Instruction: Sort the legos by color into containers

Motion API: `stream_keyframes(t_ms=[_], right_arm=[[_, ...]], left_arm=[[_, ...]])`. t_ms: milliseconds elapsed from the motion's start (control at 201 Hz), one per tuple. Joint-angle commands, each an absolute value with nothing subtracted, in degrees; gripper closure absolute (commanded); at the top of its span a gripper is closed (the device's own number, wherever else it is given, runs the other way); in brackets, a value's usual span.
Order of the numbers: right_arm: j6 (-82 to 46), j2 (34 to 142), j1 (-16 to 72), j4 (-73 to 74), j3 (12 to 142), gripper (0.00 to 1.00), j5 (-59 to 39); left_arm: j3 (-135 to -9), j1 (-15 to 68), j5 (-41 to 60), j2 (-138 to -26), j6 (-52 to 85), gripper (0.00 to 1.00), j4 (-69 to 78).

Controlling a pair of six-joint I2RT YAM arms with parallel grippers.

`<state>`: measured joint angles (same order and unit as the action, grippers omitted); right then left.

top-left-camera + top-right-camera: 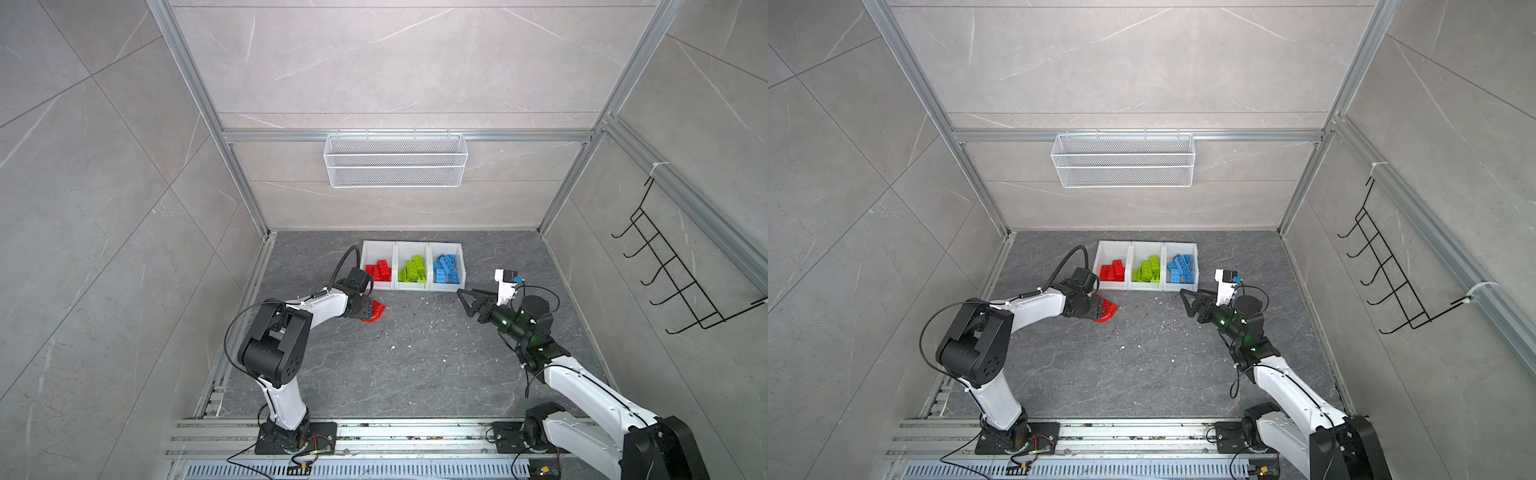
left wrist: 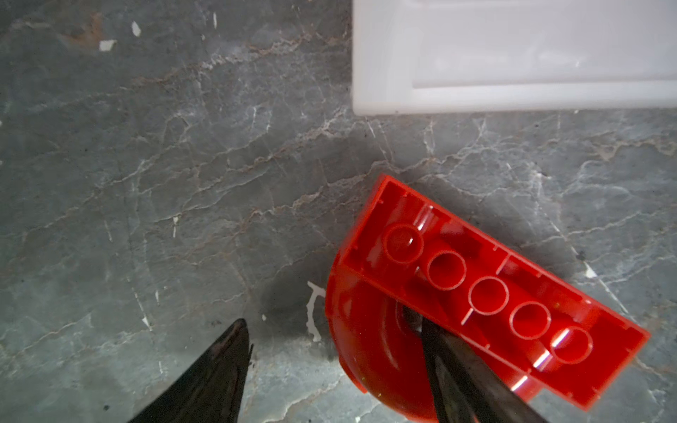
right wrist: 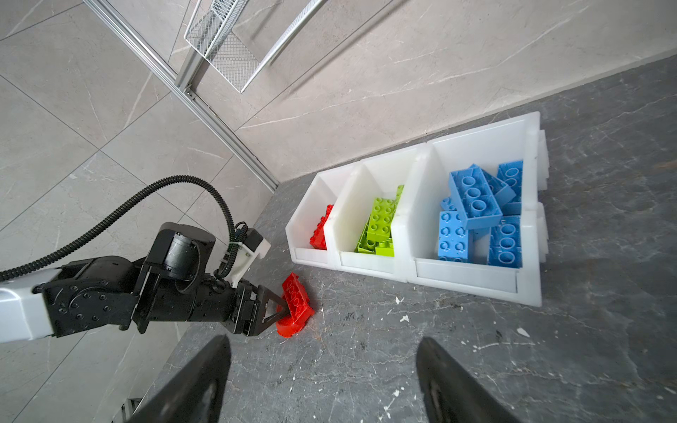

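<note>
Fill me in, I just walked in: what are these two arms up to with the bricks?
Sorting bricks by colour into three joined white bins, nearly finished: red bricks, lime green bricks and blue bricks each lie in their own bin. One red arch piece lies on the grey tabletop; the left gripper is open at it, one finger inside the arch. The right gripper hovers open, empty.

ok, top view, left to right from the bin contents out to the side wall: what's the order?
Red legos → lime green legos → blue legos → black wire hook rack.
</note>
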<state>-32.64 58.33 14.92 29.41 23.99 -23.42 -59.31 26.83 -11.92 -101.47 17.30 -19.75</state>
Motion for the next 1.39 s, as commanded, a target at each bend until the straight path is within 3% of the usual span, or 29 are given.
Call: stream_keyframes(t_ms=[0,318,418,478,602,796,990,1388], right_arm=[[-32.59,57.73,15.01,29.16,24.13,0.18,-24.01],[-28.04,60.02,16.25,23.21,28.0,0.22,-26.6],[-22.12,65.13,21.39,15.53,33.61,0.36,-25.8],[-17.48,68.98,26.95,9.6,38.08,0.39,-22.48],[-8.8,78.99,38.74,-4.37,50.57,0.38,-13.82],[-3.37,97.46,47.92,-18.06,68.89,0.38,-14.04],[1.14,109.33,50.41,-23.96,79.79,0.38,-11.69],[6.9,123.51,52.29,-34.11,96.2,0.38,-3.43]], left_arm=[[-56.55,29.27,-13.31,-98.82,16.75,0.24,-24.54],[-46.17,32.6,-9.99,-83.01,22.21,0.26,-26.08],[-45.3,32.46,-11.94,-76.15,22.41,0.2,-27.5],[-44.4,32.02,-13.23,-71.78,22.43,0.14,-27.09],[-40.7,29.28,-12.85,-62.81,21.71,0.09,-23.1],[-30.28,17.59,-9.62,-51.4,23.75,0.02,-12.73],[-23.51,11.92,-9.55,-46.4,21.64,0.01,-4.4],[-15.13,11.4,-11.62,-31.75,23.38,0.0,-0.84]])
